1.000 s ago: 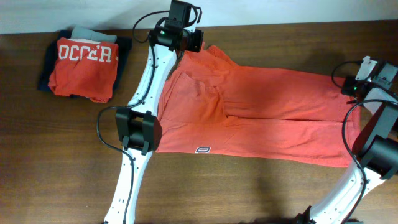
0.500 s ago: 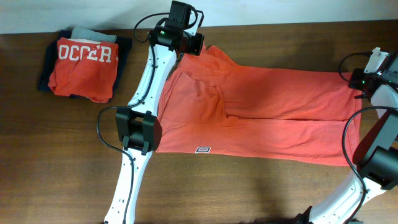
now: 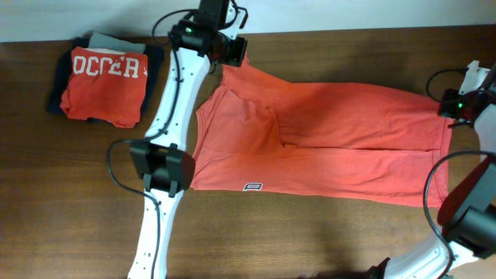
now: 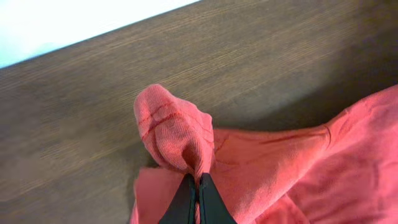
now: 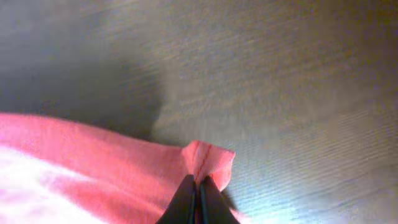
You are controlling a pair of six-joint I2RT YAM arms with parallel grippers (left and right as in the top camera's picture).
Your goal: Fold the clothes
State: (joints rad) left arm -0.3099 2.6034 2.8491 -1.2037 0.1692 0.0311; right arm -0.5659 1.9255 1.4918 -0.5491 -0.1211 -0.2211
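Overhead view alone shows the whole coral-red T-shirt (image 3: 325, 143), spread on the table (image 3: 77, 194) from the centre toward 3 o'clock. Its hem label (image 3: 251, 186) sits on the 6 o'clock edge, and a folded pile (image 3: 105, 77) lies at 10 o'clock. Wrist views alone show the grips. The left gripper (image 4: 198, 186), fingers pressed together, pinches a bunched, hemmed fold at the shirt's 11 o'clock corner. The right gripper (image 5: 198, 185), likewise pressed together, pinches a small fold at the 3 o'clock edge. Against a second ago, both held corners sit further outward, toward 11 and 3 o'clock, and the cloth is stretched longer.
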